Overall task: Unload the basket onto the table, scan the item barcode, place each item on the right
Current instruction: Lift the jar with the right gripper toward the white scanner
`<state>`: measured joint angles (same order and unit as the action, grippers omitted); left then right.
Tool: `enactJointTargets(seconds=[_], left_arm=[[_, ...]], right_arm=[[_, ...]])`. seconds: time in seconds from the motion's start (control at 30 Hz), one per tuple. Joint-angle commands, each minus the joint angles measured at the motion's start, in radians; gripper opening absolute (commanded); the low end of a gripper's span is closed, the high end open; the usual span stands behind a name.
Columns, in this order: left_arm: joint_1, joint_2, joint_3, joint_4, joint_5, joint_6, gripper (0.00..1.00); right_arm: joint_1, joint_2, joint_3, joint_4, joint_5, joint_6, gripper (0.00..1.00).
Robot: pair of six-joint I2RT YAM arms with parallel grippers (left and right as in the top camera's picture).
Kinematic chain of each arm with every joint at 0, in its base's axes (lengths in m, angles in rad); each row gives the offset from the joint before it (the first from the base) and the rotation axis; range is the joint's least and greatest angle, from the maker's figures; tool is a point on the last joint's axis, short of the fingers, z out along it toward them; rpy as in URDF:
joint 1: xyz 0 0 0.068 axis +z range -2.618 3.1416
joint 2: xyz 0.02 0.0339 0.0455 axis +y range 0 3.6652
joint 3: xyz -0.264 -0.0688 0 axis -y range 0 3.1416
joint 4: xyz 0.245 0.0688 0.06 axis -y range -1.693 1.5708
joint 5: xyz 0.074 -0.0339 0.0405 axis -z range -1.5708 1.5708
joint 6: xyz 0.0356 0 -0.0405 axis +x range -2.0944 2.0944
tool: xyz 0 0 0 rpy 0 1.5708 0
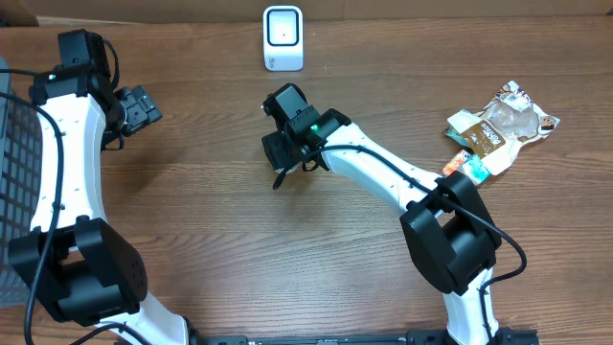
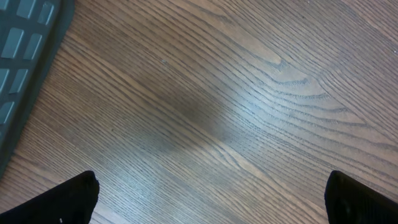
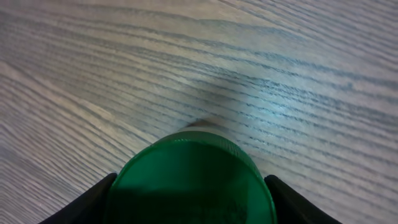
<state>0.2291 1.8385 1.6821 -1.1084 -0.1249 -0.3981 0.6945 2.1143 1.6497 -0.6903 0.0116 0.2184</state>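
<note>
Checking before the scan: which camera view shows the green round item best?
The right wrist view: the green round item fills the lower frame, between the fingers of the right gripper. Overhead, that gripper hides it from above. The left wrist view shows table and a grey gridded edge, not the item.

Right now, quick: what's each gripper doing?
Left gripper: open, empty.
Right gripper: jaws either side of a green round item; firm grip cannot be told.

Between the jaws of the right pincer [image 3: 189, 205], the green cap [image 3: 189, 171] looks smooth, glossy plastic; below it, the table [image 3: 261, 68] is softly sheened wood grain.
</note>
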Motion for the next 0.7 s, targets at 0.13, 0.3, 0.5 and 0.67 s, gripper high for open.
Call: enactJointTargets(seconds=[0.13,0.3,0.5,0.67], left_arm=[[0.0,-0.008,0.015,-0.002,-0.013,-0.006,1.0],[0.0,-0.008,0.015,-0.002,-0.013,-0.006,0.99],[0.0,-0.008,0.015,-0.002,-0.013,-0.006,0.99],[0.0,-0.008,0.015,-0.002,-0.013,-0.006,1.0]], right_arm=[[0.004,0.006,0.034,-0.034,0.032,0.481,0.51],[0.014,0.006,0.034,-0.054,0.064,0.585,0.77],[0.013,0.0,0.107,-0.087,0.077,0.243,1.0],[0.013,-0.001,0.229,-0.17,0.076,-0.187,1.0]])
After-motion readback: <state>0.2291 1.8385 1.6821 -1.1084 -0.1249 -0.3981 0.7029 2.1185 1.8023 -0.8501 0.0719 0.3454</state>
